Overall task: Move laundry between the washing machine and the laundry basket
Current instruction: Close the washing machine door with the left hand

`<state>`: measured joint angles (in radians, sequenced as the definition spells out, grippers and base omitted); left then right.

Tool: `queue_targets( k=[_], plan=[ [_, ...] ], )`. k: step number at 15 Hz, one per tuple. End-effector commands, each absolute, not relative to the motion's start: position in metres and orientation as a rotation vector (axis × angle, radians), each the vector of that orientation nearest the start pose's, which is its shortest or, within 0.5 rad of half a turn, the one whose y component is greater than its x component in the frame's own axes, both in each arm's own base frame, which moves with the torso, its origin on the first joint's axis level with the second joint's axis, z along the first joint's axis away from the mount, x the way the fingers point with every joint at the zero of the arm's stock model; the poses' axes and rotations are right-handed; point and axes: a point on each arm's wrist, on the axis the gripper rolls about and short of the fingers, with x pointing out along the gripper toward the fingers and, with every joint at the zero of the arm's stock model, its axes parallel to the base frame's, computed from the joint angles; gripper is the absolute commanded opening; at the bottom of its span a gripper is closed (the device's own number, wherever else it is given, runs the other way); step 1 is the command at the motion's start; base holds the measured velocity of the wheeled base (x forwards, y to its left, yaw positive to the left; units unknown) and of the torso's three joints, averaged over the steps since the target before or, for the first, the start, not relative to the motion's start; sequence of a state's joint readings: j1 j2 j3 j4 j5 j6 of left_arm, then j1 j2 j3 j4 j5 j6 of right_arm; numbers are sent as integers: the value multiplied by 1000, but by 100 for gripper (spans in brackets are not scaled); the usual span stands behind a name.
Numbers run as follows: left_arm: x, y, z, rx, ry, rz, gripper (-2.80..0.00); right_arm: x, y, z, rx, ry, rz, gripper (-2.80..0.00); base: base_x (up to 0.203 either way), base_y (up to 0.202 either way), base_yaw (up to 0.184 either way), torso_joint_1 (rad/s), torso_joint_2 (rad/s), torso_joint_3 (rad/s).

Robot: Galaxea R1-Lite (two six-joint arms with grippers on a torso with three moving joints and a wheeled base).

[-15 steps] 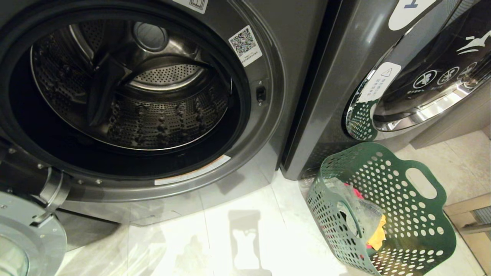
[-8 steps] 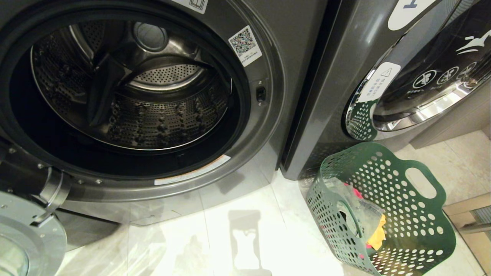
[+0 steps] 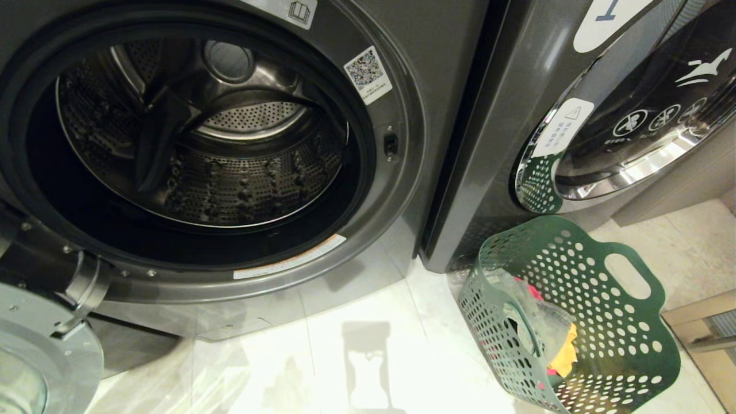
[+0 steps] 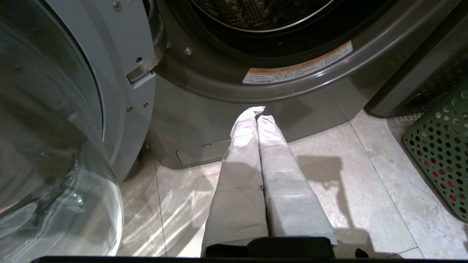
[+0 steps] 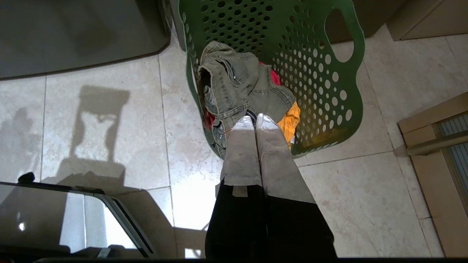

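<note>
Head view, washing machine (image 3: 402,190): dark grey, far left, door swung open, drum (image 3: 207,155) bare of clothes as far as visible.
Head view, second machine (image 3: 575,132): right of the first, door closed, chrome ring.
Head view, laundry basket (image 3: 581,322): green, perforated, on the floor (image 3: 368,310) at near right, just in front of the second machine; clothes inside. No claw visible here.
Left wrist view, left claw (image 4: 257,111): clenched, fingers pressed together, empty, hanging low above the floor near the washing machine front, under the door opening.
Left wrist view, door (image 4: 55,120): glass bowl, open, close beside the claw on the left.
Right wrist view, right claw (image 5: 254,119): clenched, holding nothing, poised over the jacket in the laundry basket.
Right wrist view, clothes: olive-grey denim jacket (image 5: 237,86) on top, crumpled; red garment (image 5: 276,76) and yellow garment (image 5: 290,120) beneath.
Handling, judged: jacket soft, limp, fairly light but thicker than the rest; likely to drape and snag on the basket wall.
Hold point, judged: a raised fold or collar seam on top of the jacket, claw released first.
</note>
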<state>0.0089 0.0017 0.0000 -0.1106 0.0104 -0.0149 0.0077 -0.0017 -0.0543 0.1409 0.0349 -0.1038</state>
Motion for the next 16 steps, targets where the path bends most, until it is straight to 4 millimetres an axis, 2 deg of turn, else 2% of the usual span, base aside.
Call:
queue_targets(
  k=[1,16],
  plan=[
    [-20,0,76,-23,-71,21,-280,-28,1,76,-102,84,47,-280,0,0,0,-2,2,188],
    [-20,0,76,-22,-71,19,-280,-28,1,76,-106,85,48,-280,0,0,0,2,3,199]
  ],
)
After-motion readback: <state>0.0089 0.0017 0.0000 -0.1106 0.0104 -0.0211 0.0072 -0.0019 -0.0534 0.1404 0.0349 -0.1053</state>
